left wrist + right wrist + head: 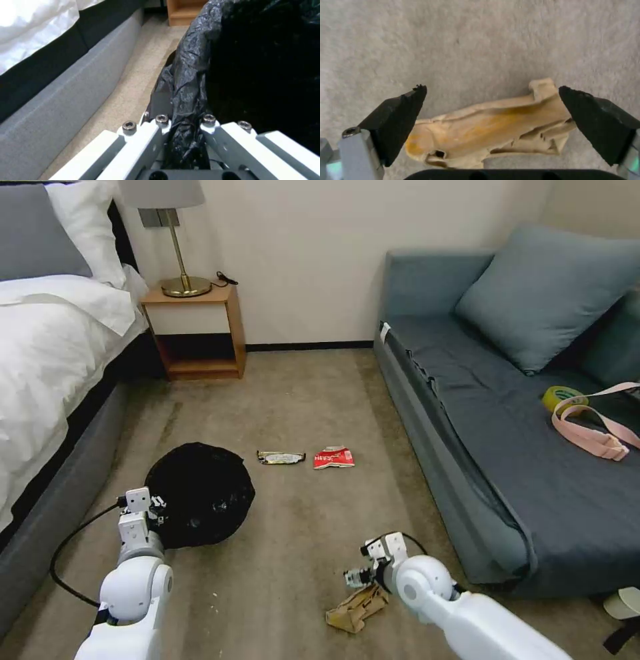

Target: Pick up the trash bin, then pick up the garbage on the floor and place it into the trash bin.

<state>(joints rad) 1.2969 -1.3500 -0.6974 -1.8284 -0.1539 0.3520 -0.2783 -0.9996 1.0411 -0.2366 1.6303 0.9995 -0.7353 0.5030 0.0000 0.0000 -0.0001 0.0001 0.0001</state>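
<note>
The trash bin (200, 493), its black bag lining facing me, hangs low at the left. My left gripper (155, 508) is shut on its near rim; the left wrist view shows the bag-covered rim (186, 100) pinched between the fingers. A crumpled tan paper scrap (357, 607) lies on the carpet at the lower middle. My right gripper (358, 577) hovers just above it, open, and in the right wrist view the paper scrap (486, 127) sits between the two black pads (400, 120). Farther off lie a dark silvery wrapper (281, 457) and a red-white packet (334, 458).
A bed (47, 380) runs along the left and a blue-grey sofa (507, 447) along the right, with a tape roll (562, 397) and pink strap (593, 437) on it. A wooden nightstand (197, 333) with a lamp stands at the back. Beige carpet lies between.
</note>
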